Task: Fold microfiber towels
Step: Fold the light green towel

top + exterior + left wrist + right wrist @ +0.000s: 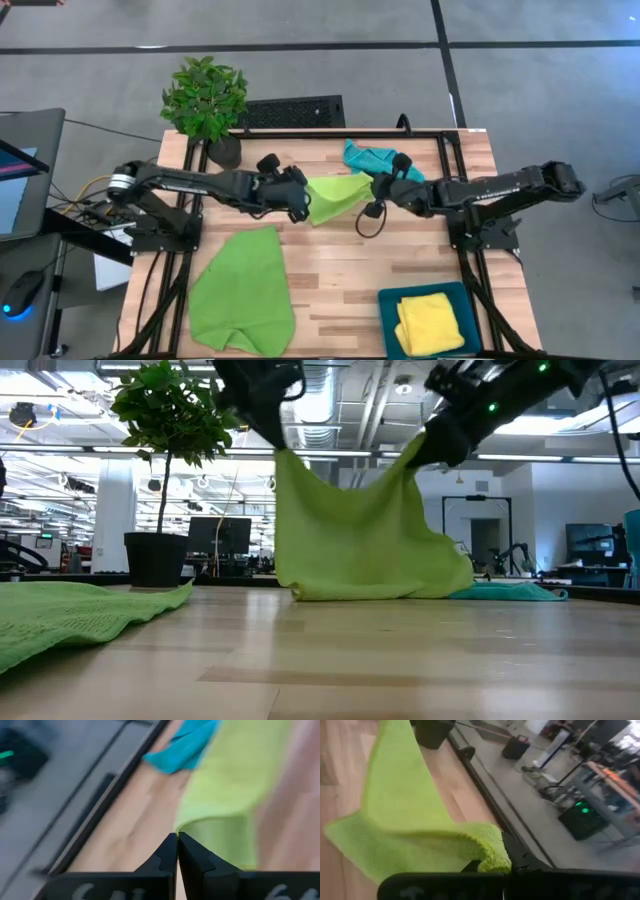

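A lime green microfiber towel (335,197) hangs at mid-table between my two shut grippers, the left gripper (300,207) at its left top corner and the right gripper (379,190) at its right top corner. A second lime green towel (243,295) lies spread on the near left of the table. A crumpled turquoise towel (368,157) lies at the far side, behind the held one. A yellow towel (432,322) rests folded in a teal tray (388,303) at the near right. My left gripper pinches the towel's upper left corner (185,827) between its two shut fingers, slanting down from the table's left. The cloth (340,490) hangs below and sags toward the other gripper. My right gripper pinches the upper right corner (492,854) at a hemmed edge, coming from the table's right, nearly level. The towel droops from both holds, slack in the middle, and its lower edge (370,593) rests on the table.
A potted plant (207,100) stands at the far left corner. A black cable loop (367,222) hangs under the right arm. Black frame rails (440,135) run along the far and side edges. Bare wood (340,270) lies between the spread green towel and the tray.
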